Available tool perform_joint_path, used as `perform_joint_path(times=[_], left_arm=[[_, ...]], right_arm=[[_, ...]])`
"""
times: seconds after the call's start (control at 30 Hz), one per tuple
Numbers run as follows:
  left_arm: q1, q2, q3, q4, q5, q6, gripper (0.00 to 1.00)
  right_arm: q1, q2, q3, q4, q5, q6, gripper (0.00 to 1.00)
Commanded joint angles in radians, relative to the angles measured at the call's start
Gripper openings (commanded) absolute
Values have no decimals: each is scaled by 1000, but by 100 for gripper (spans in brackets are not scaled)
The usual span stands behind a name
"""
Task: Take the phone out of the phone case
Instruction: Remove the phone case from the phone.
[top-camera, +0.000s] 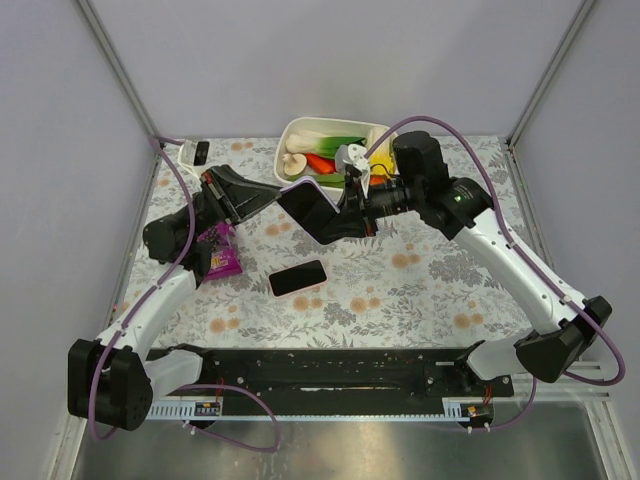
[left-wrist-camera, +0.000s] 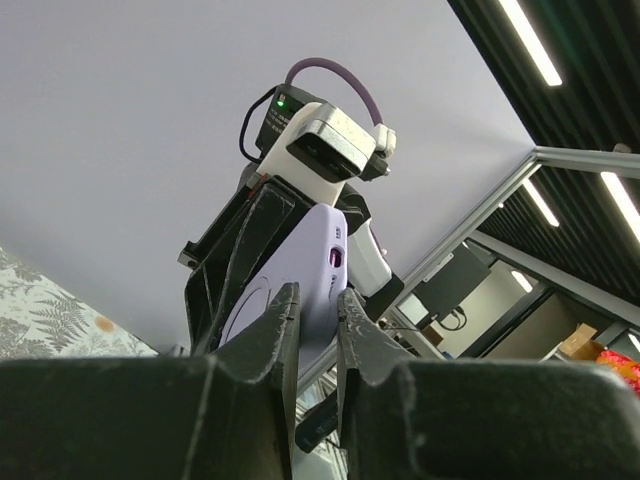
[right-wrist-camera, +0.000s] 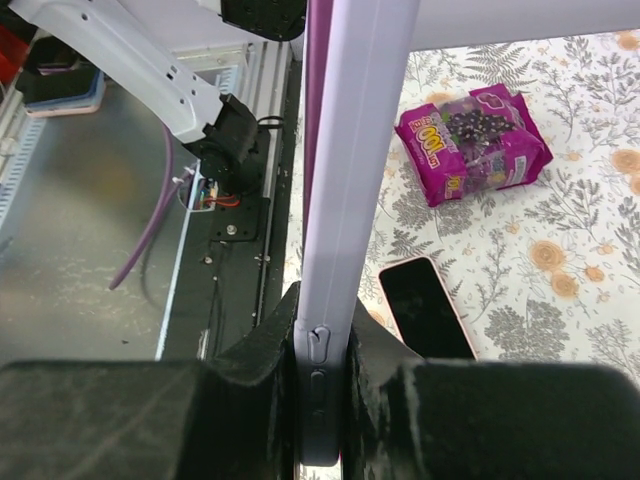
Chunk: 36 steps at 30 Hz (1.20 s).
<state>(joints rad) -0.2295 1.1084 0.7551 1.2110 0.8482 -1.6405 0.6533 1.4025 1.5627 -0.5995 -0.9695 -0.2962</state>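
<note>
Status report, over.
Holding case aloft, left gripper and right gripper shut on it. Loose phone flat on table below. Nothing in the way.

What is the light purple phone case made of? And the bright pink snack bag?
The pale lilac phone case looks like soft matte plastic or maybe silicone: it is smooth, has no glare, and has moulded side buttons. The magenta snack bag looks like thin glossy plastic film: it is crinkled and catches the light.

The phone case (right-wrist-camera: 345, 150) is smooth matt plastic (soft-looking); the phone (top-camera: 298, 277) is glossy.
</note>
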Motion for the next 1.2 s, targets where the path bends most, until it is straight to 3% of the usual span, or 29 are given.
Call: perform_joint_path(times=[0.0,0.43,0.73,0.9,1.17], left_arm=[[-8,14,3,-11,-138,-104,0],[-28,33,-17,-202,-112,-18,0],[-41,39,23,-499,-78,136,0],[-48,38,64,-703,-75,266,0],[-83,28,165,-870,-51,514,0]], right_arm=[[65,9,49,-71,3,-169,0],[118,12,126,-187,3,-253,0],[164,23,184,-276,8,-316,0],[175,27,204,-298,-18,-322,0],[174,53,252,-301,-52,-273,0]])
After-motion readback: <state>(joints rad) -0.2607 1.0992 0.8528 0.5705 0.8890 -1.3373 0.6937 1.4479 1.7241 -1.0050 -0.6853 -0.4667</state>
